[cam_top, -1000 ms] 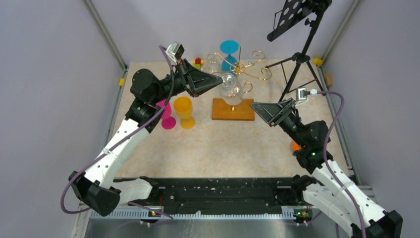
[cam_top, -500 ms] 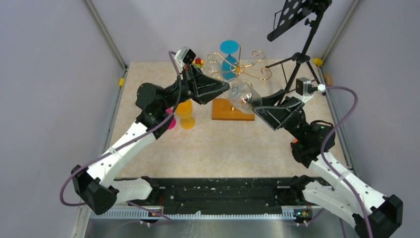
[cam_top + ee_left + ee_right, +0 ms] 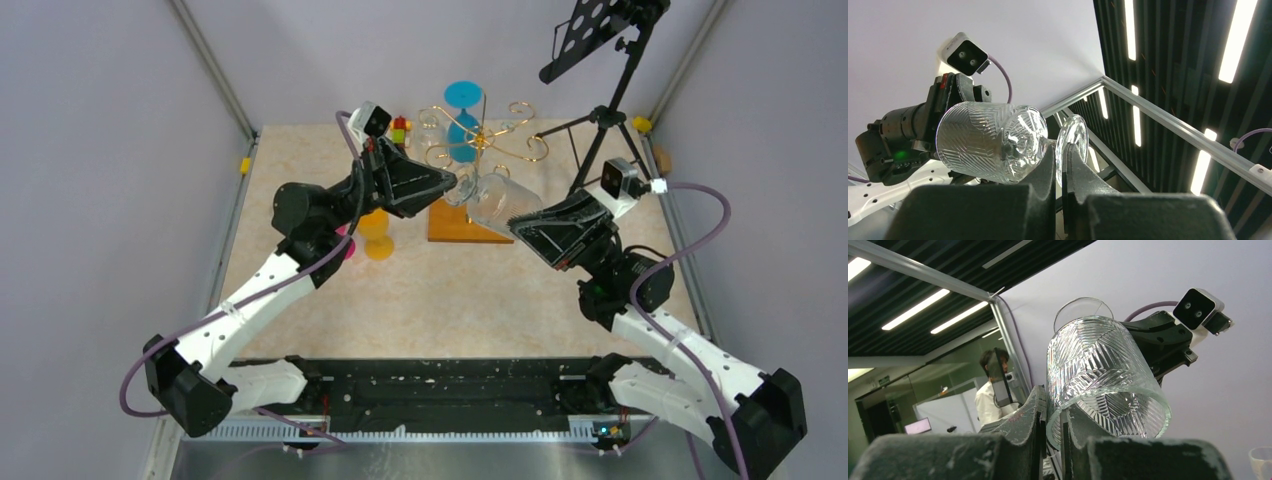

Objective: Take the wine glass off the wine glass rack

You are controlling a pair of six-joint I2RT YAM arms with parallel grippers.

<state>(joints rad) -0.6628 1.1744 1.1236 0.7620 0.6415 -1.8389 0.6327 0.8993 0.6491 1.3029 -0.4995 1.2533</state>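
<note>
The clear cut-pattern wine glass (image 3: 495,200) (image 3: 990,142) (image 3: 1103,370) lies tilted on its side in the air between both arms, above the wooden base (image 3: 450,228) of the gold wire wine glass rack (image 3: 482,140) and apart from its scroll arms. My left gripper (image 3: 456,186) (image 3: 1060,155) is shut on the edge of the round foot (image 3: 1071,142). The right gripper (image 3: 518,222) (image 3: 1054,412) is shut on the bowl's rim, one finger inside and one outside.
A black tripod stand (image 3: 605,110) rises at the back right, close behind the right arm. A blue glass (image 3: 463,100) hangs at the rack. An orange cup (image 3: 376,232) and a pink cup (image 3: 344,246) stand under the left arm. Small coloured blocks (image 3: 400,127) lie at the back.
The left gripper carried the glass off the rack and tipped it over toward the right. The right arm rose to meet it, and its open jaws shut on the rim.
</note>
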